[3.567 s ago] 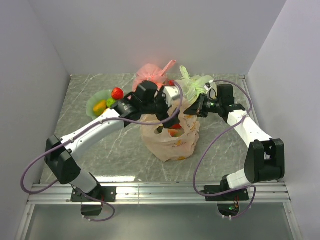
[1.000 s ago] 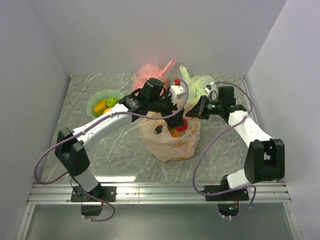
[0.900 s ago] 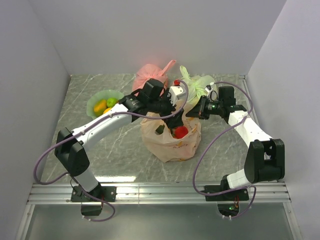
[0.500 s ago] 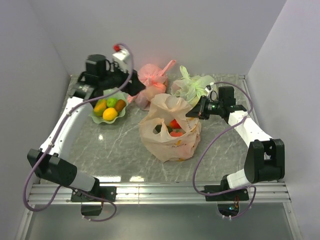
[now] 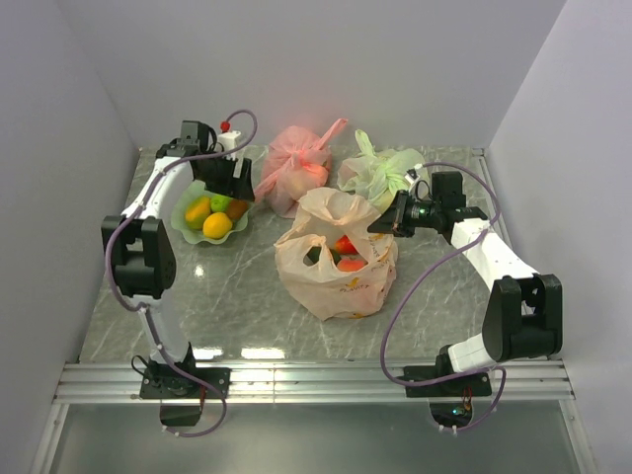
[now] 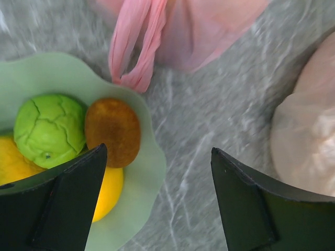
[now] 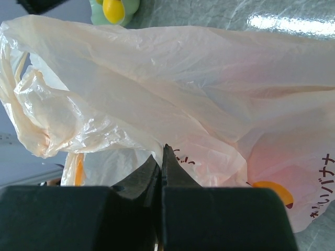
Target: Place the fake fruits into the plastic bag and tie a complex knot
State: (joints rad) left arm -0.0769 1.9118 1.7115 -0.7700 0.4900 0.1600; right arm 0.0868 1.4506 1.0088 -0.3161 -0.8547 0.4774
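Observation:
The pale orange plastic bag [image 5: 336, 267] stands mid-table with its mouth open and its handles loose; no knot shows on it. Inside it lie a red fruit [image 5: 344, 245] and an orange one [image 5: 351, 265]. My right gripper [image 7: 161, 151] is shut on the bag's right rim [image 7: 157, 78], holding it up. More fake fruits sit in the green dish [image 6: 149, 172]: a green one [image 6: 49, 129], a brown one [image 6: 112, 132] and a yellow one [image 6: 107, 191]. My left gripper [image 6: 158, 151] hangs open and empty just above the dish's right edge, at the back left [image 5: 233, 190].
A tied pink bag [image 5: 296, 168] and a tied light green bag [image 5: 380, 168] sit at the back, behind the orange bag. The pink bag's handle [image 6: 136, 47] reaches the dish rim. Grey walls close in on the left, back and right.
My left arm has let a red fruit drop into the bag, swung away to the back left and come down over the dish. The right arm has held still.

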